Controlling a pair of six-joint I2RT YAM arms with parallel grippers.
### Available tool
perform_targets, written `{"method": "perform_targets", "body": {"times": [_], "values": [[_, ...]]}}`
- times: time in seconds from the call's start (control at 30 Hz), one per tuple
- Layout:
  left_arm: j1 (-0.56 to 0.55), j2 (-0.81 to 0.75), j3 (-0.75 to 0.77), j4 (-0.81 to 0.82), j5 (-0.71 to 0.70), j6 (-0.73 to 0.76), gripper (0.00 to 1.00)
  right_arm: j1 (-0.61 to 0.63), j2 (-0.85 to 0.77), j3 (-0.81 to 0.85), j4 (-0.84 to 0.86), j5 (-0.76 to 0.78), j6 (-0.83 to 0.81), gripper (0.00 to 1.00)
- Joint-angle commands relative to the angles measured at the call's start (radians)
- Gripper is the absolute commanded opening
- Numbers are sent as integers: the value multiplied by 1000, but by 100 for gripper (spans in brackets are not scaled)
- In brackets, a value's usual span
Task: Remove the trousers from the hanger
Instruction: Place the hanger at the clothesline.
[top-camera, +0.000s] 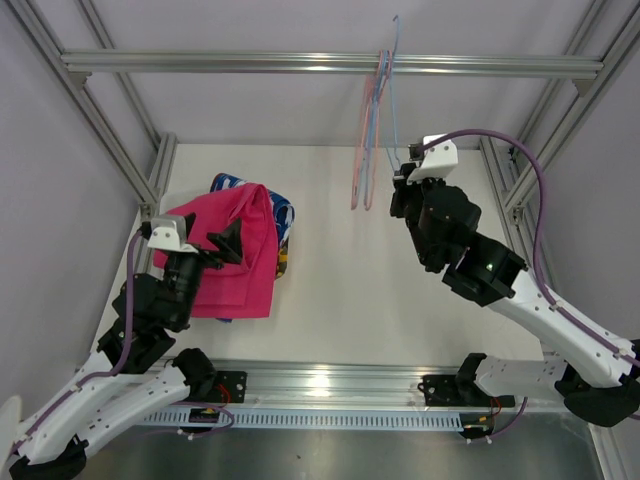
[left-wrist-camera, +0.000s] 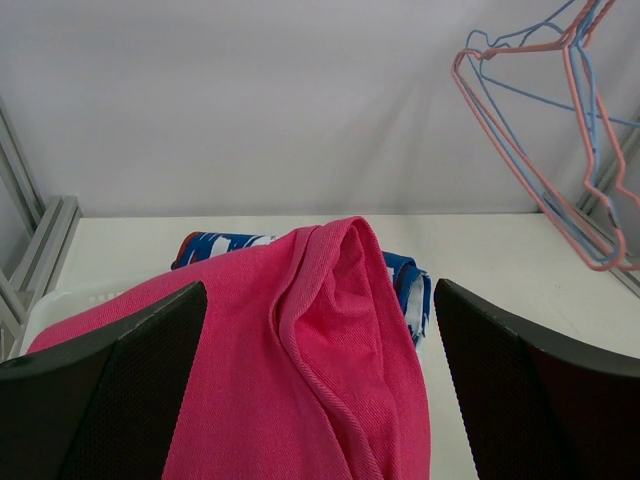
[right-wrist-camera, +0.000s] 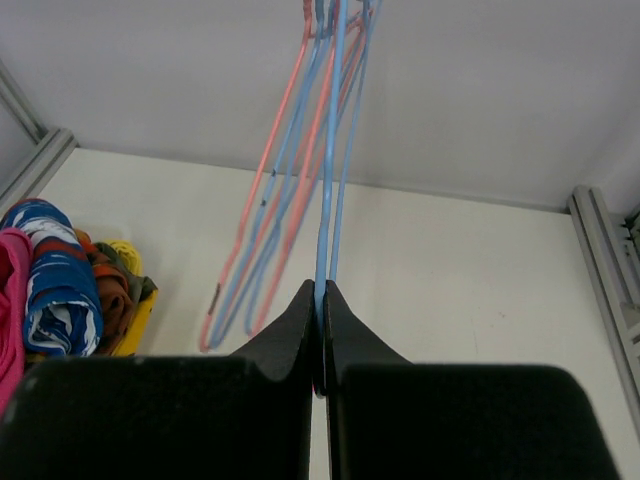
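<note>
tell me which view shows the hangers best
Left wrist: the hangers hang side-on, pink and blue outlines clear. Top external sees them edge-on under the rail; right wrist shows a blue one's wires rising from the shut right gripper, the others edge-on behind it.

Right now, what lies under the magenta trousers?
A blue-red-white patterned pair pokes out beneath the magenta trousers; the right wrist view shows orange cloth and yellow cloth too. Their stacking is covered.
</note>
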Motion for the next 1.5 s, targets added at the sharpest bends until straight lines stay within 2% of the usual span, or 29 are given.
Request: {"method": "perform_targets", "body": {"times": [0.0,0.77,0.8,0.83,0.9,0.93,1.03,1.17,1.33,1.47], "values": [[-6,-10,2,21,20,6,100,24,1,-14,16,14,43,0],[-6,-23,6,17,28,1,99,44,-51,-109,-39,67,100,0],[-6,-24,5,16,28,1,99,42,-53,-109,-45,69,106,3],[-6,-23,6,16,28,3,100,42,-54,-110,-51,71,112,13],[-6,-26,5,16,28,3,99,44,-63,-122,-64,64,126,22],[-6,-26,5,16,28,3,99,44,-68,-129,-65,60,129,32],[-6,-26,6,17,28,3,100,45,-85,-145,-88,45,153,48],[-6,-26,3,16,26,3,99,68,-100,-170,-123,67,189,59],[-6,-23,3,17,23,3,99,128,-143,-234,-160,116,255,65],[-6,-23,0,19,22,3,99,205,-200,-316,-218,169,368,68]]}}
